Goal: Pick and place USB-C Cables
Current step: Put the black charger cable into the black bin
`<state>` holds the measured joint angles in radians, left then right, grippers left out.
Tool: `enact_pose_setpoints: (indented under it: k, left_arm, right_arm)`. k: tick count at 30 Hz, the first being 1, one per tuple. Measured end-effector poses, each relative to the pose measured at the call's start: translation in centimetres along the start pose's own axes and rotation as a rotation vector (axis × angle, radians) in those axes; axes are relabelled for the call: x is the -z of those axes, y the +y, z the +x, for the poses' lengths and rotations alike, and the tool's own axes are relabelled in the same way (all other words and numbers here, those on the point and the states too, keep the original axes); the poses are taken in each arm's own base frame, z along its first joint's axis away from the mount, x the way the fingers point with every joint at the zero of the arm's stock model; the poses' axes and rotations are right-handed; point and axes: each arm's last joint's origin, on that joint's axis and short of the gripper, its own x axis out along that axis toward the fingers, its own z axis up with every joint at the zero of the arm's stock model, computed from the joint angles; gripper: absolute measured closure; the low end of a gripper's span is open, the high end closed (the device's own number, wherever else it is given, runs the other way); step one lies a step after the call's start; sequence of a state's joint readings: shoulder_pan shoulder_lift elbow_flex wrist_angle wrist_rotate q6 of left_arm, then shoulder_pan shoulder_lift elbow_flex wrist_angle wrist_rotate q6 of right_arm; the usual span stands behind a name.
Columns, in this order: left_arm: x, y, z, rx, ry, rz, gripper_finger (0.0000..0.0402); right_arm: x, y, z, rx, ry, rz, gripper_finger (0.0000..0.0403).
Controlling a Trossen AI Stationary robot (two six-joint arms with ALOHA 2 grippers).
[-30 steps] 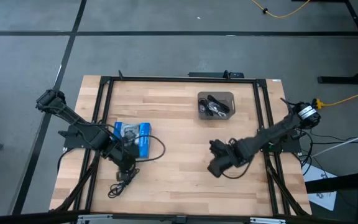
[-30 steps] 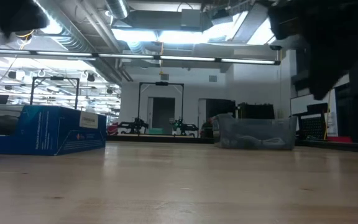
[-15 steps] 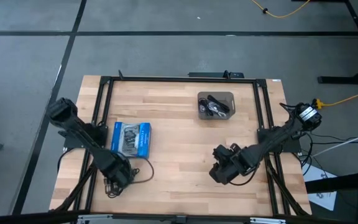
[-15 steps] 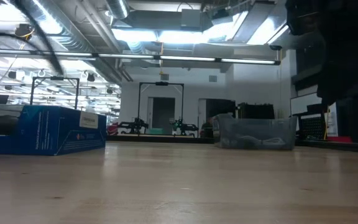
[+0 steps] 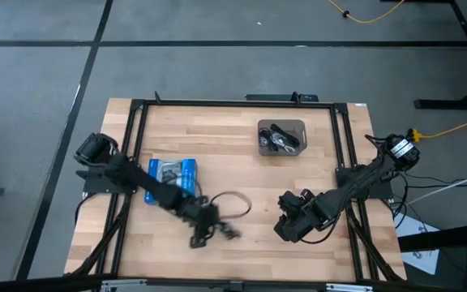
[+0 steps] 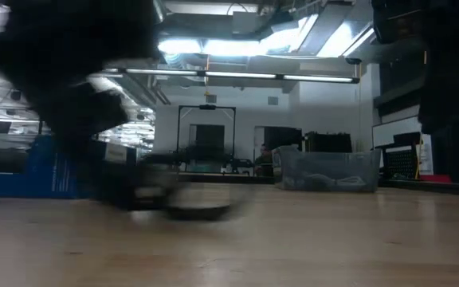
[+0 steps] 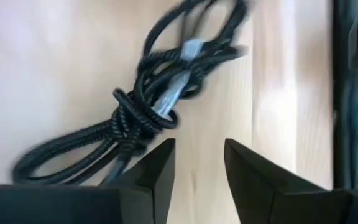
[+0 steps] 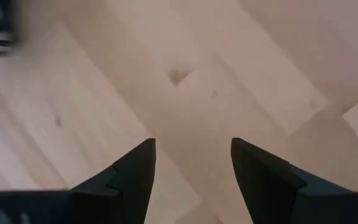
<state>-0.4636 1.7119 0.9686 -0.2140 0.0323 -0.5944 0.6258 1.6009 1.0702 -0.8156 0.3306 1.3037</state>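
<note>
A black braided USB-C cable bundle [image 7: 151,109] is moving along with my left gripper, in front of it and beside one of its fingers. The gripper is open, low over the table's near middle [image 5: 209,230], and nothing is between its fingers. The bundle shows blurred in the low view [image 6: 198,209]. A clear bin [image 5: 280,136] at the far right of centre holds more black cables. My right gripper [image 8: 191,168] is open and empty over bare wood [image 5: 289,227]. My left gripper: strands of the black bundle [image 7: 114,140] run up to and behind the outer side of one finger [image 7: 151,177]. I cannot tell whether the finger touches them. The bundle is moving with the gripper.
An open blue box [image 5: 173,173] with dark contents lies on the table's left half, just beyond my left arm. A black loop of the arm's own wiring [image 5: 232,203] stands out beside the left wrist. A black frame borders the table; bare wood lies between the two grippers.
My left gripper has swung from beside the blue box toward the near edge, then fast toward the table's right. The black bundle that lay near the front left corner has gone to the right with it. My right gripper has drawn back slightly toward the near right.
</note>
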Motion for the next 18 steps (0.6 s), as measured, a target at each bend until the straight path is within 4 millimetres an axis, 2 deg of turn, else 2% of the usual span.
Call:
enact_pose_setpoints:
  k: [3, 7, 12, 18]
  left_arm:
    - [-2.5, -0.1, -0.9, 0.021, -0.056, 0.047, 0.0271]
    - [-3.5, -1.4, -2.4, 0.113, 0.034, 0.076, 0.0271]
    - [-2.2, -2.1, -4.0, 0.094, 0.320, 0.055, 0.0271]
    - [0.5, -1.9, -5.8, -0.025, 0.625, 0.101, 0.0271]
  right_arm:
    - [0.3, 0.1, -0.1, -0.018, 0.037, -0.005, 0.0190]
    - [0.7, 0.3, -0.2, -0.027, 0.044, -0.015, 0.0190]
    - [0.7, 0.6, -0.3, -0.051, 0.011, -0.010, 0.0190]
    - [-0.4, 2.1, -0.5, -0.172, -0.186, 0.017, 0.0190]
